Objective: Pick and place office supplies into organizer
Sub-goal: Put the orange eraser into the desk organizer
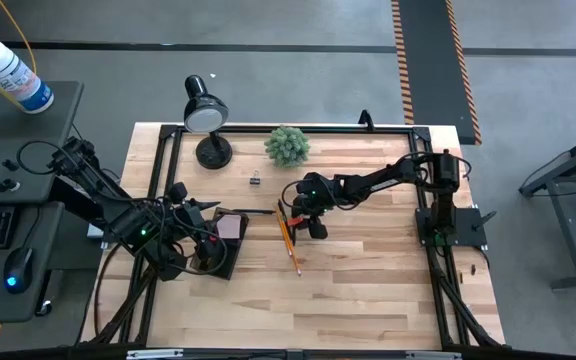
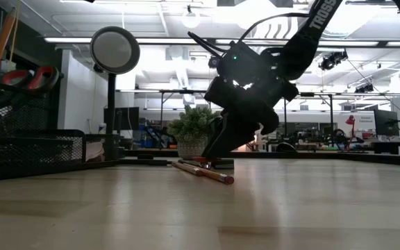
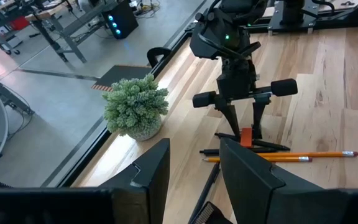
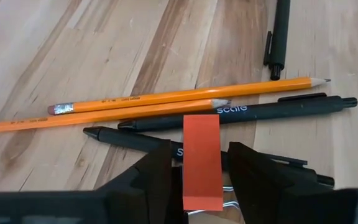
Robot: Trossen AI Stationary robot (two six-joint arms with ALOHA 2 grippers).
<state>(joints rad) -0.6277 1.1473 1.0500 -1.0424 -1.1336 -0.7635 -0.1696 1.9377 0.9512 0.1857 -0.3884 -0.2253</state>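
My right gripper is down at a small heap in the middle of the table: two yellow pencils and dark pens lying flat. It is shut on an orange binder clip. My left gripper is open and holds nothing, above the black mesh organizer near the table's left edge. Red scissors handles stick up out of the organizer. A small binder clip lies on the table, apart from both grippers. My right gripper pinches the orange binder clip's body between its two fingers, which come from above, slanting down. The fingers lie on its two long sides. The clip is tilted, and its lower end is over the dark pens; the near end shows between the fingers.
A green spiky plant and a black desk lamp stand near the table's far edge. One more dark pen lies apart from the heap. Bare wood stretches toward the near and right edges.
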